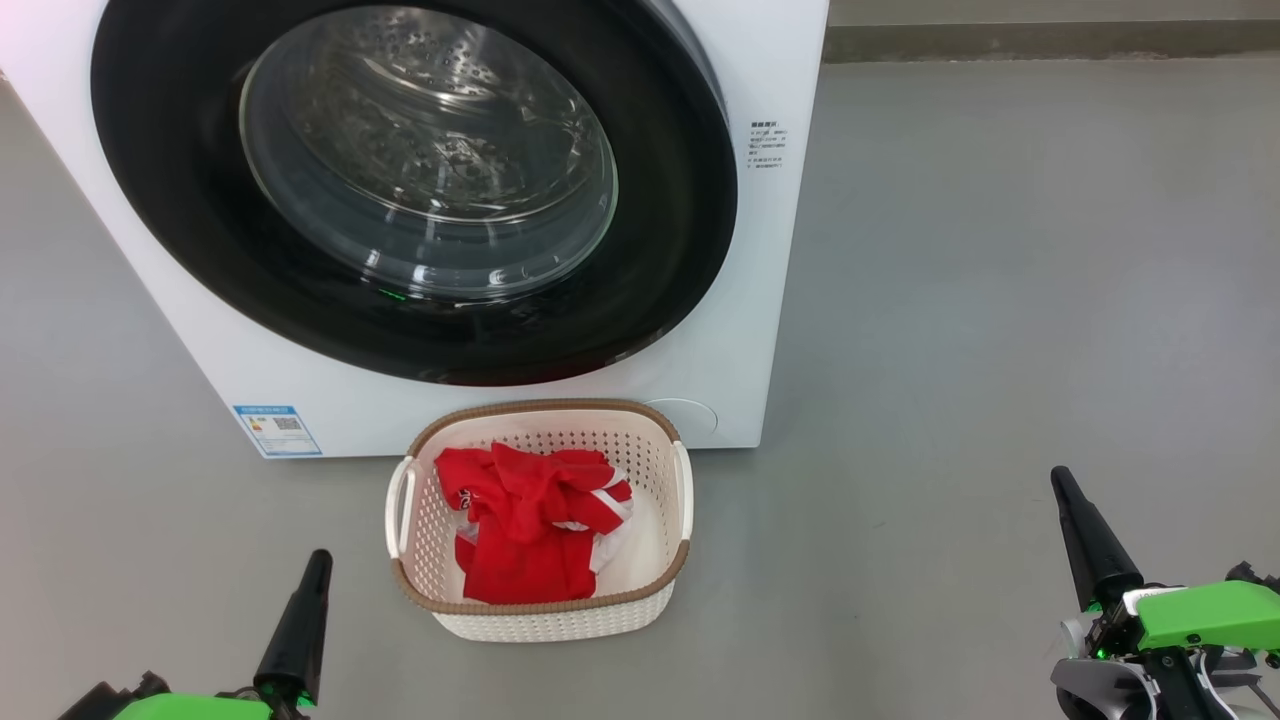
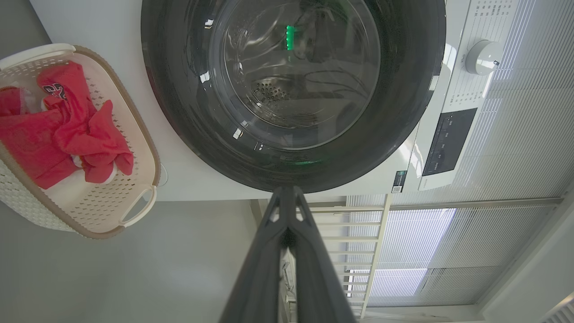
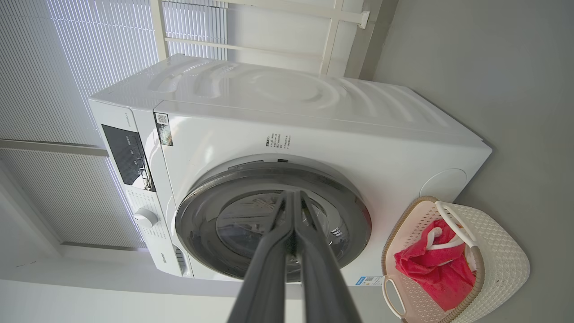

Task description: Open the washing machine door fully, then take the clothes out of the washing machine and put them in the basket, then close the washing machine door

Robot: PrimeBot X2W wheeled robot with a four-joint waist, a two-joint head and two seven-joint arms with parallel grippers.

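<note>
The white washing machine (image 1: 760, 300) stands on the floor with its round black-rimmed door (image 1: 180, 200) lying flat against the front, closed. Through the glass I see bare steel drum. The red clothes (image 1: 530, 525) lie bundled in the cream basket (image 1: 545, 620) just in front of the machine. My left gripper (image 1: 318, 560) is shut and empty at the lower left, left of the basket. At the lower right my right gripper (image 1: 1060, 480) is shut and empty, well away from the basket. The wrist views show the door (image 2: 179, 112) (image 3: 197, 215) and clothes (image 2: 67, 130) (image 3: 430, 269).
Grey floor (image 1: 1000, 300) stretches to the right of the machine and around the basket. A control panel with a white dial (image 2: 482, 56) sits on the machine's top front. White blinds (image 3: 40, 67) and a window frame lie behind the machine.
</note>
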